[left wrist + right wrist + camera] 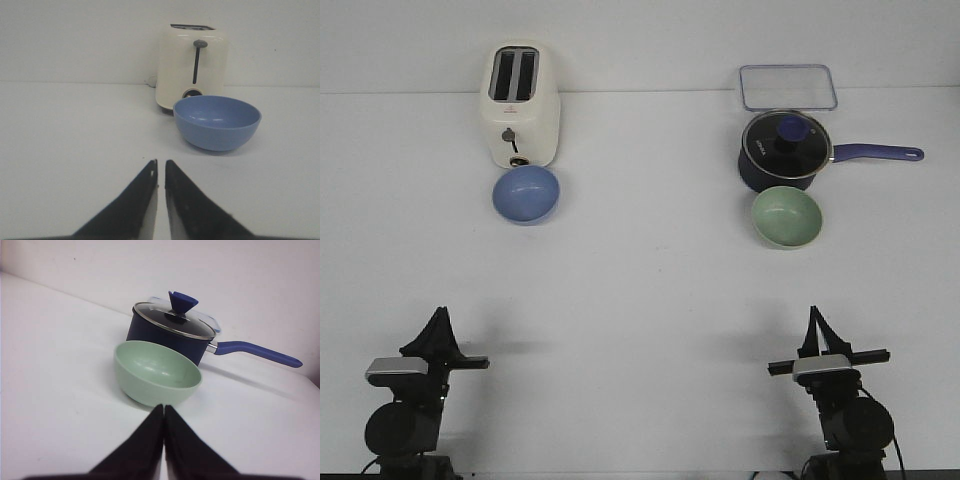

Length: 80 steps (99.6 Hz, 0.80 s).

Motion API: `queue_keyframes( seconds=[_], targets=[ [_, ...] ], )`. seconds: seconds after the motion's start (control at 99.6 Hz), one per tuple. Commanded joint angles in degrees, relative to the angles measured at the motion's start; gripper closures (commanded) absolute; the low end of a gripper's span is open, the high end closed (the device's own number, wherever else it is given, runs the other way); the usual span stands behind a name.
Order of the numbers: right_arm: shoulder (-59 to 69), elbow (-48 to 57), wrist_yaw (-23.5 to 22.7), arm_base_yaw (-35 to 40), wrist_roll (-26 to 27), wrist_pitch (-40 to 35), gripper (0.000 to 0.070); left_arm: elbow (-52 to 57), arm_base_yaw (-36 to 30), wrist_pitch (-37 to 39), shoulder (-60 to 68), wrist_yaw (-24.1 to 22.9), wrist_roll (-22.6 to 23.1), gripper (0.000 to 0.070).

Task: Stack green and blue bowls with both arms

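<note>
The periwinkle blue bowl (pixel 526 194) sits upright on the white table at far left, just in front of a toaster; it also shows in the left wrist view (pixel 217 122). The sage green bowl (pixel 786 216) sits upright at far right, just in front of a saucepan, and shows in the right wrist view (pixel 156 372). My left gripper (pixel 440 312) (pixel 161 162) is at the near left, well short of the blue bowl, its fingers nearly together and empty. My right gripper (pixel 814 312) (pixel 164 407) is at the near right, shut and empty, short of the green bowl.
A cream toaster (pixel 521 105) (pixel 192 65) stands behind the blue bowl. A dark navy saucepan (pixel 785 150) (pixel 170 335) with glass lid and blue handle pointing right stands behind the green bowl. A clear lidded container (pixel 787 87) lies behind the saucepan.
</note>
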Motion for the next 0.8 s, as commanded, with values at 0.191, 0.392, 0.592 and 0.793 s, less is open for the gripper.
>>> queue_keyframes(
  seconds=[0.191,0.392,0.592,0.793],
  targets=[
    [0.0,-0.1,0.0,-0.1,-0.1,0.7,0.07,-1.1,0.1,0.6,-0.1,0.0,0.3,0.0685],
    [0.0,-0.1,0.0,-0.1,-0.1,0.7,0.07,-1.1,0.1,0.6,-0.1,0.0,0.3,0.0685],
    [0.0,-0.1,0.0,-0.1,-0.1,0.7,0.07,-1.1,0.1,0.6,-0.1,0.0,0.3,0.0685],
    [0.0,-0.1,-0.5,0.0,0.1,0.8,0.07,-1.1,0.1,0.6,-0.1,0.0,0.3,0.0685]
  ],
)
